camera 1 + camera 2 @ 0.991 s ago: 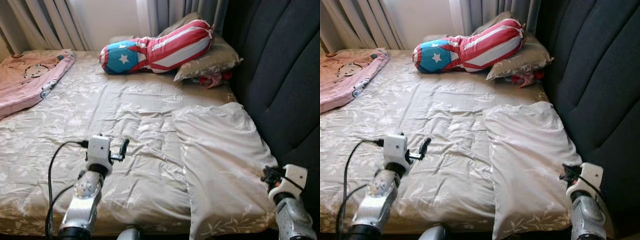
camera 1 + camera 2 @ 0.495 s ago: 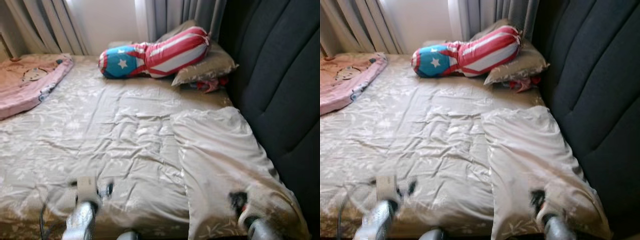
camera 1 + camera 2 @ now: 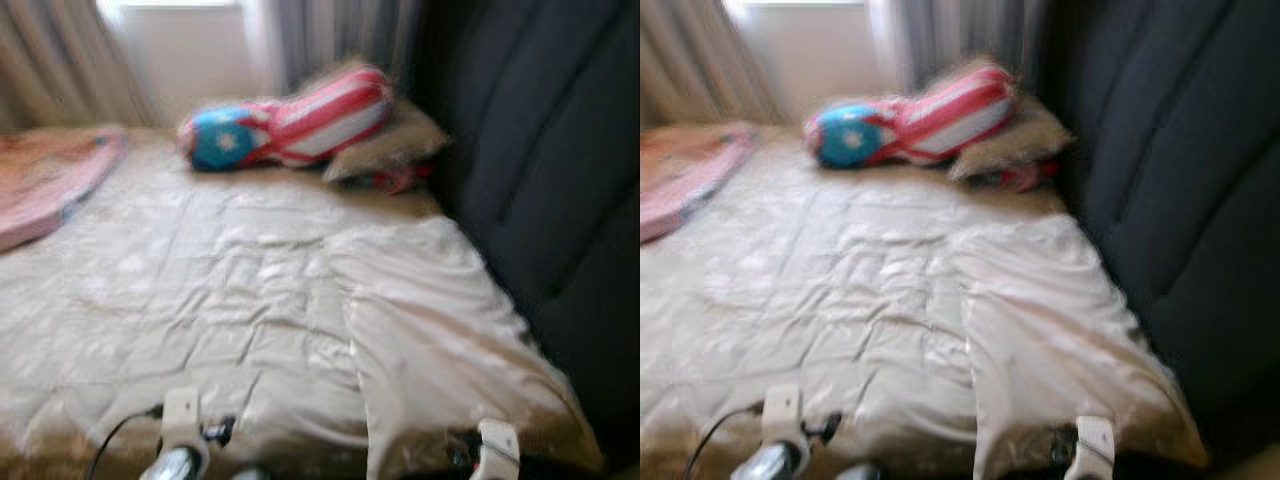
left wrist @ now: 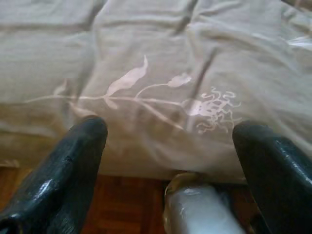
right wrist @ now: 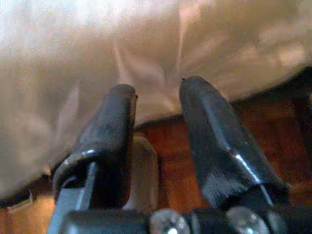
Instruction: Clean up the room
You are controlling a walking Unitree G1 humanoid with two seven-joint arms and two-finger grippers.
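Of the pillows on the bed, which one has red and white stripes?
The long bolster pillow at the far end, lying partly on a beige pillow. It has a blue end with a star; the other pillows are plain beige.

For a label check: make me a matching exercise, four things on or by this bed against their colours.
Things:
1. bolster
2. blanket
3. headboard
4. duvet

Colours:
A. dark grey
B. pink
C. beige with pale leaf print
D. red and white stripes, blue end with a star

Pairs: 1-D, 2-B, 3-A, 4-C
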